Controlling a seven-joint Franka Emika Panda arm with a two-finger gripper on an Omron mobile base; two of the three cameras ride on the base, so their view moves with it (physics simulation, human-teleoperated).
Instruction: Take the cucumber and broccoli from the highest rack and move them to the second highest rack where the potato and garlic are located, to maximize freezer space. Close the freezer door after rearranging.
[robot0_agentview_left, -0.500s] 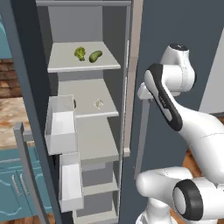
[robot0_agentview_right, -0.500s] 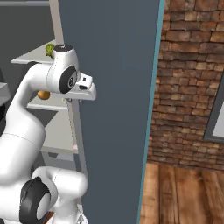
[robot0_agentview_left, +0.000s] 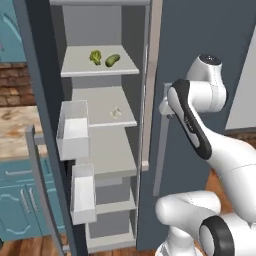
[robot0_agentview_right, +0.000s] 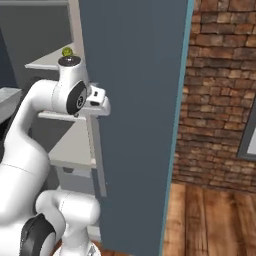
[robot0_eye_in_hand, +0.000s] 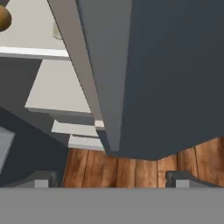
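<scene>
The broccoli (robot0_agentview_left: 95, 57) and the cucumber (robot0_agentview_left: 112, 60) lie side by side on the freezer's highest rack (robot0_agentview_left: 80, 70). One rack down, the pale garlic (robot0_agentview_left: 115, 113) rests on the second rack (robot0_agentview_left: 95, 102). In the hand view the brown potato (robot0_eye_in_hand: 3, 17) shows at the top left edge on that rack. My gripper (robot0_eye_in_hand: 113, 181) is open and empty, its fingertips (robot0_eye_in_hand: 41, 180) wide apart. It sits outside the freezer, beside the grey side wall (robot0_eye_in_hand: 166, 74), right of the racks at second-rack height. My hand (robot0_agentview_left: 164, 106) is apart from all the vegetables.
The freezer door (robot0_agentview_left: 35, 100) stands open at the left, carrying two white door bins (robot0_agentview_left: 75, 131). Lower racks (robot0_agentview_left: 112, 160) sit below. A brick wall (robot0_agentview_right: 220, 90) and wooden floor (robot0_agentview_right: 210, 220) lie to the right, with blue cabinets (robot0_agentview_left: 20, 200) at the lower left.
Nearly nothing differs. The hand sits a touch lower beside the freezer wall, and the vegetables have stayed in place.
</scene>
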